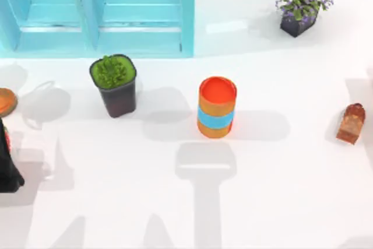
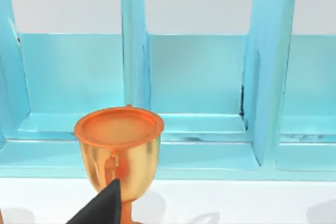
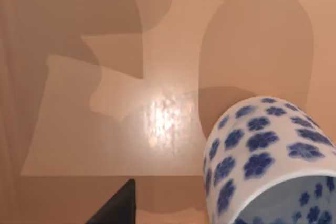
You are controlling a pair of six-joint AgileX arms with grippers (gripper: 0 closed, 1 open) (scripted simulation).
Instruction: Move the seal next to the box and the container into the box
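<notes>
Nearest the right wrist, container [image 3: 268, 156] lies tilted, mouth toward camera.

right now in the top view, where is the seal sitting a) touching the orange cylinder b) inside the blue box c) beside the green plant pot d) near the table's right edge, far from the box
d: the seal stands near the table's right edge, well apart from the blue box at the back left, with the orange cylinder between them.
</notes>
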